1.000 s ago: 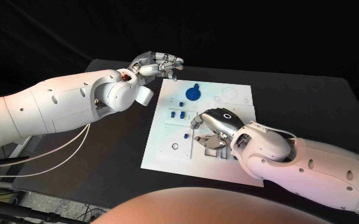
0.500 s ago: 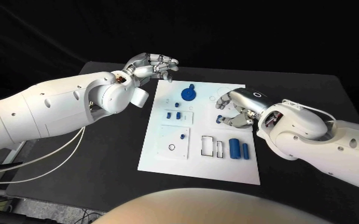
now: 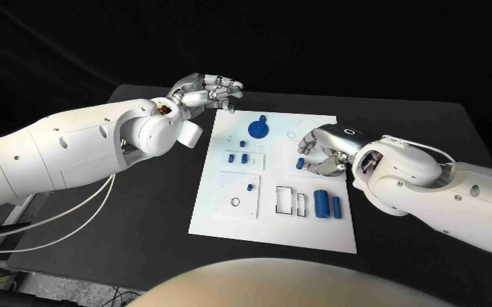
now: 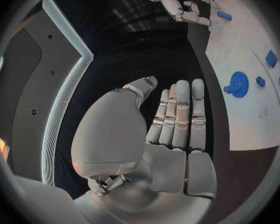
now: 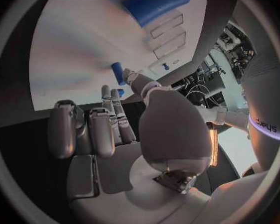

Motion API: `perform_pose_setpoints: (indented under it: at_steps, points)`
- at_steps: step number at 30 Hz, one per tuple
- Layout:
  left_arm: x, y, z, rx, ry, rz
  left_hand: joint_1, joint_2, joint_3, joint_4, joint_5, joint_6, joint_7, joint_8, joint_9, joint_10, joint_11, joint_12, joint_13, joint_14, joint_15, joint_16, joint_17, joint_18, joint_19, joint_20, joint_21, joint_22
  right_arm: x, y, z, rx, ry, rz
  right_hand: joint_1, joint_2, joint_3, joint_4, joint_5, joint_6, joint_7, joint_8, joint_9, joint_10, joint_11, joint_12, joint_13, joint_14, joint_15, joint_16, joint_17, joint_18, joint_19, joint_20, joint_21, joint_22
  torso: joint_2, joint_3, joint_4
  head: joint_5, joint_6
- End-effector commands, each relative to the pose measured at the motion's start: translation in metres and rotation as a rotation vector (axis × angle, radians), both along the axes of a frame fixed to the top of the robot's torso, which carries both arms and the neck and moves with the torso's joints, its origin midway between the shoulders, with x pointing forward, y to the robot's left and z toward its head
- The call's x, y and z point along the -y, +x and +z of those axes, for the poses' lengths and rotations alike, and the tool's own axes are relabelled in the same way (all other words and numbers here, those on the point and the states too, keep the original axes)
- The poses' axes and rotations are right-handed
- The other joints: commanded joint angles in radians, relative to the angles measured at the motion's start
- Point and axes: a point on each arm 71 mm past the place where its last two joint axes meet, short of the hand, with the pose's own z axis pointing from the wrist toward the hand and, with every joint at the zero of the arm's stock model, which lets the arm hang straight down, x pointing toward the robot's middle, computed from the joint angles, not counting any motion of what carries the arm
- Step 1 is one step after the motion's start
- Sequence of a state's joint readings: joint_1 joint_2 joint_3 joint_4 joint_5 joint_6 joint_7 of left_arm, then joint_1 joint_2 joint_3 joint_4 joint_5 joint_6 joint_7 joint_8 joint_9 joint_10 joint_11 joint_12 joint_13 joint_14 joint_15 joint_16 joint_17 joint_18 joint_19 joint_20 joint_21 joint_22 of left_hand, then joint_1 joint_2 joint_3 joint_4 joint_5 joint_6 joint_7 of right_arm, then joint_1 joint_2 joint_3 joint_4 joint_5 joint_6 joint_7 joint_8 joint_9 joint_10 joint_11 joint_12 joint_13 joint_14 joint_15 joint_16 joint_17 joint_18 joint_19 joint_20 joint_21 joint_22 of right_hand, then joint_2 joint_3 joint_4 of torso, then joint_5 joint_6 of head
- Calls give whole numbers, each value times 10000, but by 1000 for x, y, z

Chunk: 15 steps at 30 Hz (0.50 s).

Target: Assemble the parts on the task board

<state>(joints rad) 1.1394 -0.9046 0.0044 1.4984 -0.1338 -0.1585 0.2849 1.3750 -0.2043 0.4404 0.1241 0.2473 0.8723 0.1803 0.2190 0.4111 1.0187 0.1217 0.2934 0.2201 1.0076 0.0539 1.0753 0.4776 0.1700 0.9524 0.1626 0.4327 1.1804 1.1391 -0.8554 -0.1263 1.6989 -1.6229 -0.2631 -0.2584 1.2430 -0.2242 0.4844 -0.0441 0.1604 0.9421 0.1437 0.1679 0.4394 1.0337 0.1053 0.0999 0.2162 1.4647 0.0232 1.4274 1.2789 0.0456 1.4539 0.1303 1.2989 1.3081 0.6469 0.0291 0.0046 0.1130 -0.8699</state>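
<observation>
The right robot hand [image 3: 324, 152] hangs over the right side of the task board [image 3: 231, 218], fingers curled around a small blue part [image 3: 301, 163]; a firm hold cannot be told. The left robot hand [image 3: 210, 91] hovers empty past the board's far left corner, fingers loosely bent. On the board on the black bench [image 3: 143, 214] lie one blue gear [image 3: 260, 128], four small blue pegs [image 3: 239, 157], and one blue cylinder [image 3: 328, 204] with its long axis running near to far.

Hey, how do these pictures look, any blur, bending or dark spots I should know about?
Head view: sharp, black surroundings, the white board bright and evenly lit. Left wrist view: fisheye bends the board's edge; the left hand is crisp. Right wrist view: the board and the blue cylinder look smeared, the right hand less so.
</observation>
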Motion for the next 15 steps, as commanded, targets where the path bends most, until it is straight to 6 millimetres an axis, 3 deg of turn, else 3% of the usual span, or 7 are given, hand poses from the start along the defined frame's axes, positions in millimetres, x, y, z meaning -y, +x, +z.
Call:
perform_pose_setpoints:
  at_steps: [1,9,15]
  points:
    - [1,-1,1,47,-69,-159,-7,-96,69,15,20,-88,11,66,-5,-87,10,61,-11,12,10,-38,-13,101,49,-9,-65,-11,-2,-1,-5,-268,-362,186,97,33,8,33,-43,96,13,8,-27,170,-28,70,2,386,-9,43,-12,101,78,-34,96,1843,3,-5,-9,18,-18]
    - [1,-1,1,41,-64,-157,-7,-96,69,15,20,-88,11,66,-5,-87,10,61,-11,12,10,-38,-13,101,49,-9,-65,-11,-5,0,-10,-378,-464,218,19,189,908,296,-317,496,-4,134,-107,1147,-196,158,-13,444,-164,113,85,-24,353,-180,679,2042,-7,-4,2,18,-28]
    - [1,-1,1,38,-61,-154,-13,-99,90,12,15,-84,10,88,0,-83,9,74,-12,12,11,-38,-20,102,49,-7,-69,-17,-10,0,-12,-362,-333,286,9,224,1130,351,-367,574,-12,167,-103,1314,-221,110,-36,449,-180,122,91,-47,399,-202,788,2080,-9,5,-9,29,-28]
